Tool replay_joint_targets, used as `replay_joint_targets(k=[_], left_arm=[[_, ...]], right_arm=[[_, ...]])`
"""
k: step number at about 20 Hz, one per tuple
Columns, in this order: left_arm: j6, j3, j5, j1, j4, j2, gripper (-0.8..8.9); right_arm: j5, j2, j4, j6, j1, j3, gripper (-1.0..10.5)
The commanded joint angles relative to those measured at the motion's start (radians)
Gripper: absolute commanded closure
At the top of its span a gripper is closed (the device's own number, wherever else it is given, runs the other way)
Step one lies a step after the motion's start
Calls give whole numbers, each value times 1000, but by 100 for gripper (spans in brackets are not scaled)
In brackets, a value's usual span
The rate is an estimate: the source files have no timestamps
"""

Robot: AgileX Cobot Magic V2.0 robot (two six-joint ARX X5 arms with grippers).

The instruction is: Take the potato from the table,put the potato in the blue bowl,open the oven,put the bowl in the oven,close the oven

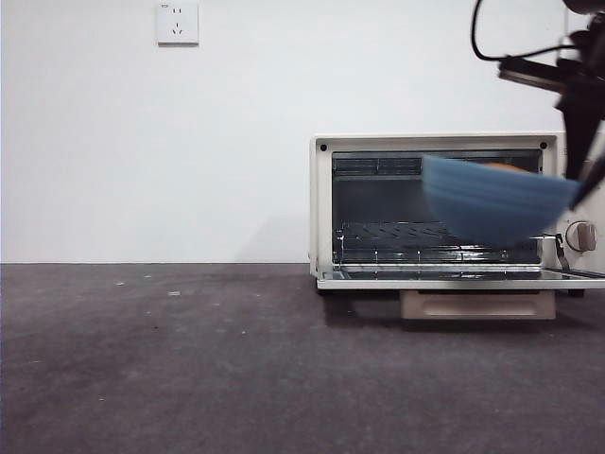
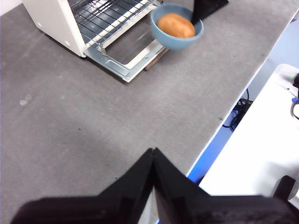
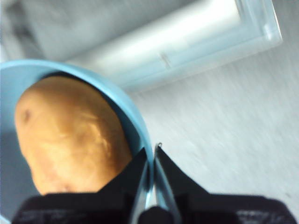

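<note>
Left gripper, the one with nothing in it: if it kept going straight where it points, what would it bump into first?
Probably the table. The left gripper, jaws shut, aims across bare grey surface toward the open oven; nothing else lies between them, though depth is unclear.

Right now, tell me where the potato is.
In the blue bowl, the potato is held aloft by the right claw before the open oven.
</note>
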Motion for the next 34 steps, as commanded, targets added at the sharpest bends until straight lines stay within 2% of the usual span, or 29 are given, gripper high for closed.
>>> replay_joint_targets(k=[1,5,11,17,20,23,32,34], left_arm=[[33,-3,-9,-3,3,-3,819],[60,-3,-104,-2,3,-3,819],[60,-3,-138,-2,3,-3,819],[60,-3,-138,-2,3,-3,819],[59,-3,-137,-2,3,-3,819],[59,-3,-137,-2,3,-3,819],[59,-3,-137,-2,3,-3,819],[59,-3,-137,-2,3,-3,819]], right_arm=[[-2,76,-29,42,2,118,959],[23,218,-116,52,2,325,958],[47,387,-135,193,2,511,959],[97,480,-112,359,13,560,958],[96,488,-66,423,14,560,958],[132,488,-75,476,14,560,958],[132,493,-25,487,14,560,929],[133,493,-21,487,14,560,823]])
